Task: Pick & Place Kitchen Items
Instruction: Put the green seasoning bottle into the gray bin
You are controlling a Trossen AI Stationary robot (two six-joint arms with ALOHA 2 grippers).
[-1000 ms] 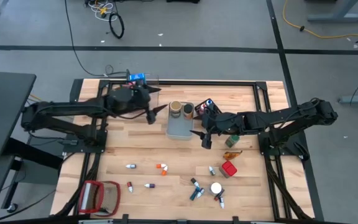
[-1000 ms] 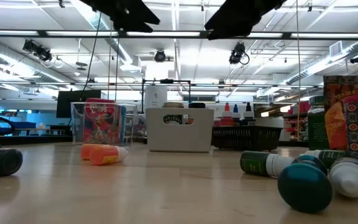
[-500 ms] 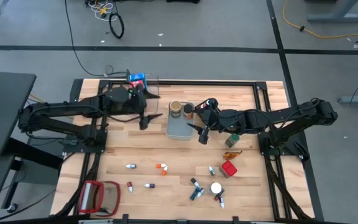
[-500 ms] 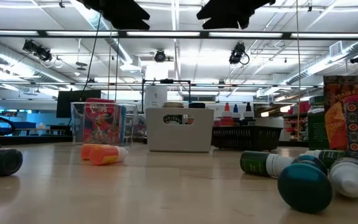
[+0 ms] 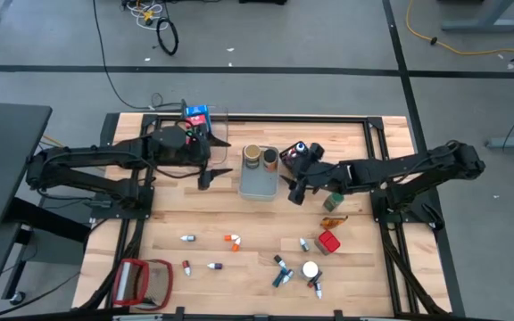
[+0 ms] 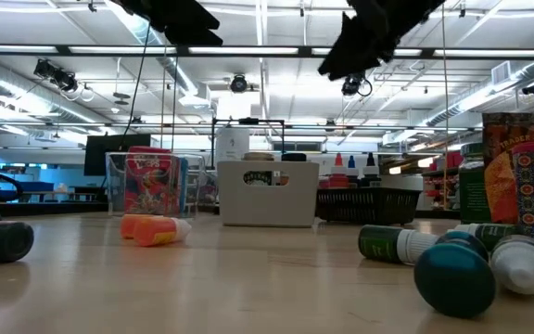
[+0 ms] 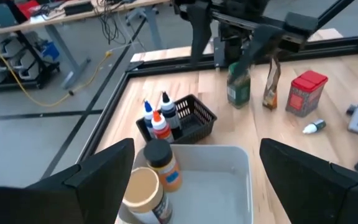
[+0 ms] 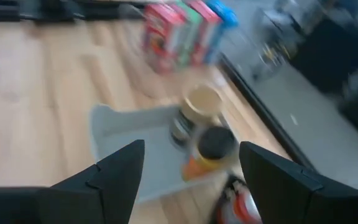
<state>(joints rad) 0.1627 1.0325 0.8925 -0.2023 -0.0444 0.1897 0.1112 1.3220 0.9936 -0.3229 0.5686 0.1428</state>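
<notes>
While both arms hang over the far half of the bench (image 5: 194, 214), neither holds anything. The left gripper (image 5: 211, 175) sits just left of the grey bin (image 5: 259, 185), its jaws spread wide and empty. The right gripper (image 5: 298, 191) hovers at the bin's right edge, jaws likewise released with nothing between them.

Inside the grey bin two jars stand at the far end: a tan-lidded jar (image 7: 143, 193) and a black-lidded jar (image 7: 161, 163) beside it. Just right of the bin a small black basket (image 7: 194, 121) holds three tiny bottles (image 7: 160, 118) with coloured caps. At the far left corner a clear bin (image 6: 151, 184) holds upright cartons (image 8: 182, 28).

The rest of the kitchen items lie scattered on the near half of the bench: a red tin (image 5: 328, 242), a green bottle (image 5: 334, 202) near the right arm, a white-lidded round jar (image 5: 310, 269), an orange-capped bottle (image 5: 232, 240) lying on its side, and several tiny bottles around them. A red-framed flat object (image 5: 144, 282) rests at the near left corner.
</notes>
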